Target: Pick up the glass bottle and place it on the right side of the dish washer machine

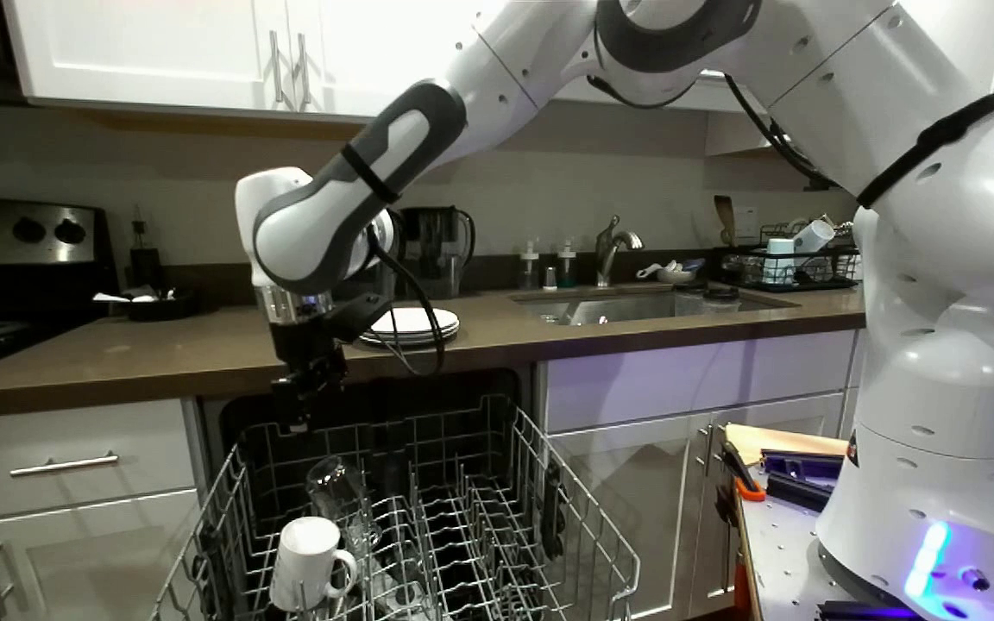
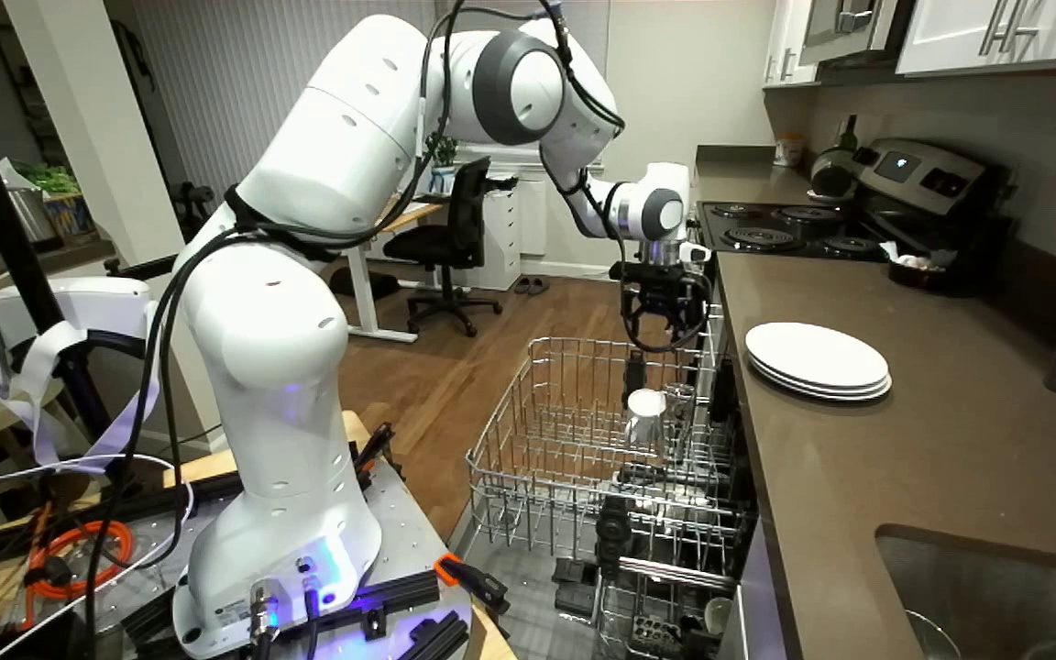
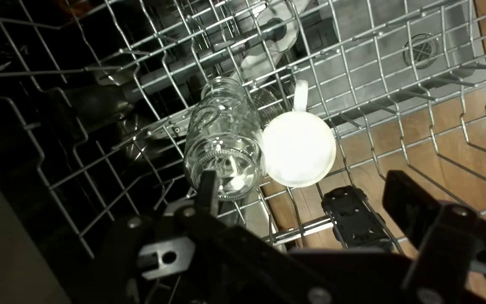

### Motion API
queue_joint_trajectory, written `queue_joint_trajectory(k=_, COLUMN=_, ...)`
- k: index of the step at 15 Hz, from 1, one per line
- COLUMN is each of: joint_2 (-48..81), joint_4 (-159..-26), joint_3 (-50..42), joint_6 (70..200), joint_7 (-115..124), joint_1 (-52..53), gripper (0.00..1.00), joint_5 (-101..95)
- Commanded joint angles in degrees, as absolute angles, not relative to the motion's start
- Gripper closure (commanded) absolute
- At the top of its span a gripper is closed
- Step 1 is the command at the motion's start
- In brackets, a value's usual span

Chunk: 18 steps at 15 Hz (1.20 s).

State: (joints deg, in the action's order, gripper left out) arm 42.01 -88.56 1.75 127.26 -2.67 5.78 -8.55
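- Brown countertop (image 1: 160, 354); sink (image 1: 626, 308) set in.
- Stacked white plates (image 1: 412, 322): left of sink.
- Pump bottles (image 1: 529, 272): behind sink.
- Black dish rack (image 1: 808, 285): rear right of sink.

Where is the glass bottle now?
In an exterior view, the glass bottle leans in the left half of the dishwasher rack, just behind the white mug; the wrist view shows it left of the mug.

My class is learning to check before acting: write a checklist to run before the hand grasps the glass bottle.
1. Dishwasher rack pulled out: ok.
2. Hand open, holding nothing: ok.
3. Hand centred over the glass bottle: not ok, it looks off to one side in the wrist view.
4. Visible gap between glass bottle and white mug: not ok, outlines meet there.
5. Glass bottle uncracked: cannot tell.
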Motion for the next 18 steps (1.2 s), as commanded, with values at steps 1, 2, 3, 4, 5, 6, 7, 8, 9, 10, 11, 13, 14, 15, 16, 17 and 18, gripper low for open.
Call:
queue_joint_trajectory(k=1, joint_2=49.77, joint_4=-80.56, joint_3=0.83, joint_6=124.79, joint_7=-1.07, joint_1=6.11, gripper=0.00, joint_5=-8.11)
queue_joint_trajectory(k=2, joint_2=51.75, joint_4=-78.60, joint_3=0.07, joint_6=123.93, joint_7=-0.10, joint_1=6.56, gripper=0.00, joint_5=-8.64)
queue_joint_trajectory(k=3, joint_2=53.21, joint_4=-77.06, joint_3=-0.43, joint_6=123.37, joint_7=0.54, joint_1=6.76, gripper=0.00, joint_5=-8.83)
queue_joint_trajectory(k=4, joint_2=54.70, joint_4=-75.45, joint_3=-0.59, joint_6=123.23, joint_7=0.78, joint_1=6.65, gripper=0.00, joint_5=-8.57)
queue_joint_trajectory(k=5, joint_2=55.95, joint_4=-73.99, joint_3=-0.79, joint_6=122.95, joint_7=1.28, joint_1=6.68, gripper=0.00, joint_5=-8.37)
queue_joint_trajectory(k=6, joint_2=57.21, joint_4=-72.51, joint_3=-1.17, joint_6=122.81, joint_7=1.73, joint_1=6.82, gripper=0.00, joint_5=-8.55)
queue_joint_trajectory(k=7, joint_2=58.30, joint_4=-71.17, joint_3=-1.33, joint_6=122.93, joint_7=1.98, joint_1=6.77, gripper=0.00, joint_5=-8.53)
queue_joint_trajectory(k=8, joint_2=59.33, joint_4=-69.96, joint_3=-1.65, joint_6=123.22, joint_7=2.24, joint_1=6.86, gripper=0.00, joint_5=-8.78)
queue_joint_trajectory(k=9, joint_2=60.10, joint_4=-68.93, joint_3=-1.87, joint_6=123.19, joint_7=2.24, joint_1=6.83, gripper=0.00, joint_5=-8.83)
queue_joint_trajectory(k=10, joint_2=60.88, joint_4=-67.91, joint_3=-2.10, joint_6=123.04, joint_7=2.18, joint_1=6.84, gripper=0.00, joint_5=-8.92)
queue_joint_trajectory(k=11, joint_2=61.63, joint_4=-66.86, joint_3=-2.34, joint_6=122.66, joint_7=2.18, joint_1=6.88, gripper=0.00, joint_5=-9.01)
queue_joint_trajectory(k=13, joint_2=63.18, joint_4=-64.96, joint_3=-2.65, joint_6=122.03, joint_7=1.98, joint_1=6.76, gripper=0.00, joint_5=-9.05)
queue_joint_trajectory(k=14, joint_2=63.97, joint_4=-64.04, joint_3=-2.72, joint_6=121.38, joint_7=1.94, joint_1=6.71, gripper=0.00, joint_5=-8.97)
queue_joint_trajectory(k=15, joint_2=64.74, joint_4=-63.09, joint_3=-2.72, joint_6=120.68, joint_7=1.83, joint_1=6.66, gripper=0.00, joint_5=-8.88)
queue_joint_trajectory(k=16, joint_2=65.45, joint_4=-62.31, joint_3=-2.64, joint_6=120.28, joint_7=1.66, joint_1=6.53, gripper=0.00, joint_5=-8.73)
queue_joint_trajectory(k=17, joint_2=66.15, joint_4=-61.51, joint_3=-2.60, joint_6=119.88, joint_7=1.58, joint_1=6.43, gripper=0.00, joint_5=-8.62)
queue_joint_trajectory(k=18, joint_2=66.88, joint_4=-60.75, joint_3=-2.60, joint_6=119.51, joint_7=1.56, joint_1=6.37, gripper=0.00, joint_5=-8.56)
